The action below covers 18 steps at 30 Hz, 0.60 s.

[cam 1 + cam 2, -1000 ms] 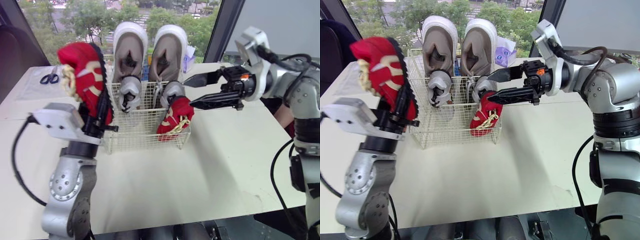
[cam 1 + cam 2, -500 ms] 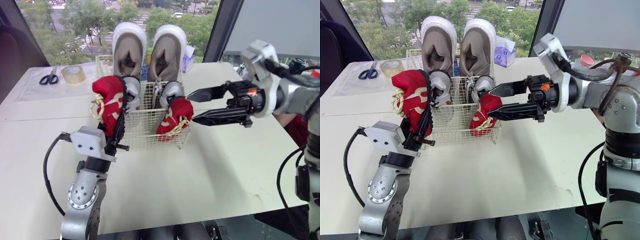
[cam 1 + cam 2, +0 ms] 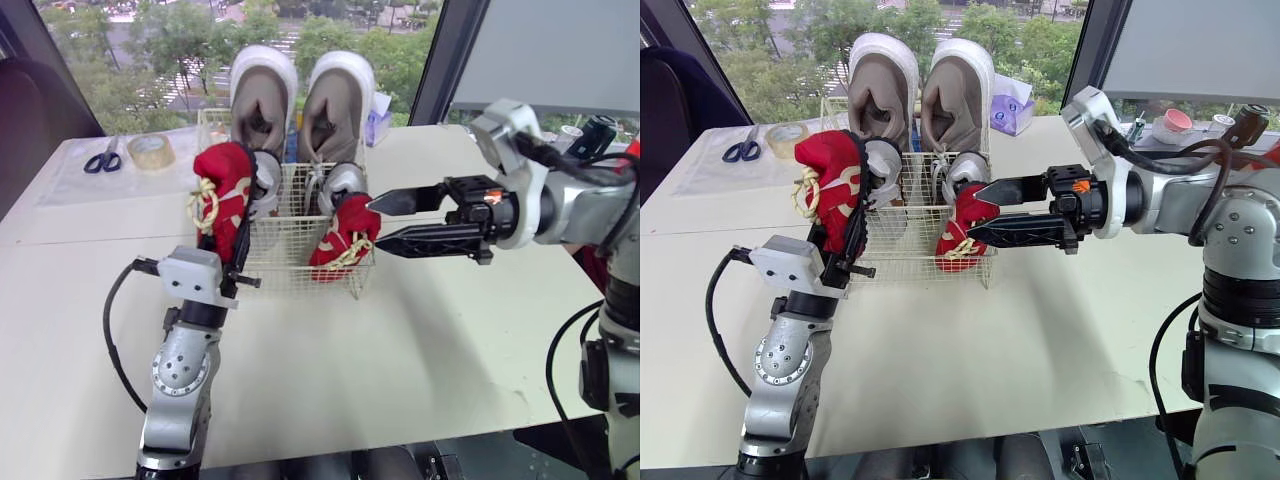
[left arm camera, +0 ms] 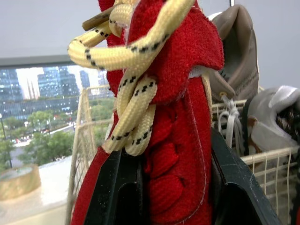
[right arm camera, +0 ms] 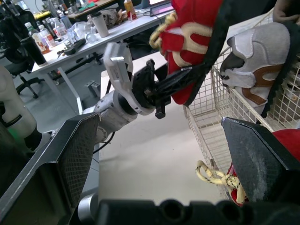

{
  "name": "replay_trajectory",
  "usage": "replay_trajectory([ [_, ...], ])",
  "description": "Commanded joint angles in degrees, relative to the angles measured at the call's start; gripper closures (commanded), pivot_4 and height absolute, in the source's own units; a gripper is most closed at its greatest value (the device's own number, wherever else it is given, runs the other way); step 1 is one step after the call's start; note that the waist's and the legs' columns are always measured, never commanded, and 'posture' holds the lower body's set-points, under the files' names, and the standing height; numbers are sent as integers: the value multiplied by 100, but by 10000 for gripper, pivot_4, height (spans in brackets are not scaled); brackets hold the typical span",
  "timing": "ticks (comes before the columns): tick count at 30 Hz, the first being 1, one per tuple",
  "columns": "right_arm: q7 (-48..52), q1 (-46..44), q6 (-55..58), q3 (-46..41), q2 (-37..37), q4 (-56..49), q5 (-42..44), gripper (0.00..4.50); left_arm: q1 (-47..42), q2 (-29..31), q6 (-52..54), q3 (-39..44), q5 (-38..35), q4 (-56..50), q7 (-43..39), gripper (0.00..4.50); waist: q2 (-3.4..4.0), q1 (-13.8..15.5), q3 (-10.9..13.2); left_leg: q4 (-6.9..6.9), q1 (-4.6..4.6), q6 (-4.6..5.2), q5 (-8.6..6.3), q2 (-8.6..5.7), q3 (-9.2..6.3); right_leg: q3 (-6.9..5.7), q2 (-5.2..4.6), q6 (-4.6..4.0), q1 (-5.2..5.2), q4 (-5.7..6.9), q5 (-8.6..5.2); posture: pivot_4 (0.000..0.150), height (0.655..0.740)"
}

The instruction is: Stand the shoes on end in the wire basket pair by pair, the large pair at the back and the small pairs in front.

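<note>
- The wire basket stands on the table, towards the far side.
- The large beige pair stands upright at its far side.
- The small grey pair is upright in front of it.
- A red shoe leans in the near right corner.
- The second red shoe is held upright at the left wall.

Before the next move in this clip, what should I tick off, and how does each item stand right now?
1. Left hand grip on the red shoe: ok, shut on it.
2. Right hand out of the way: ok, open beside the other red shoe at front right.
3. Front left of the wire basket free: ok, seemingly.
4. Large pair at the back: ok, on end.
5. Held shoe past the basket wall: cannot tell.
</note>
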Motion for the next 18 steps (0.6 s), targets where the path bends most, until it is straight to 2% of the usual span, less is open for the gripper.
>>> replay_trajectory([
  [1,77,-78,-37,-104,-154,-29,88,0,-80,-12,41,-95,98,-446,14,33555,0,0,0,0,-5,6,-4,-2,1,-1,-2,0,-2,-4,0,1500,7400],
  [3,102,-89,-67,-74,-176,-2,60,0,-75,-19,-79,-77,148,-272,39,33555,0,0,0,0,-10,13,-8,-4,3,-1,-5,0,-5,-7,0,1500,7400],
  [7,80,-142,-78,-46,-177,13,71,0,-47,-30,-788,-82,369,675,124,33555,0,5,0,1,-12,16,-9,-7,4,-3,-7,0,-5,-10,0,1500,7400],
  [12,81,-178,-94,-32,-206,24,50,0,-279,-106,-1411,34,286,1980,177,33555,3,21,-2,1,-10,15,-9,-7,2,-5,-10,0,-5,-8,0,1500,7400],
  [18,12,-173,-92,-70,-191,24,76,0,133,-13,-1402,16,74,1853,-26,33555,11,-3,-6,1,-6,15,-10,-6,2,-5,-14,0,-3,-8,0,1500,7400],
])
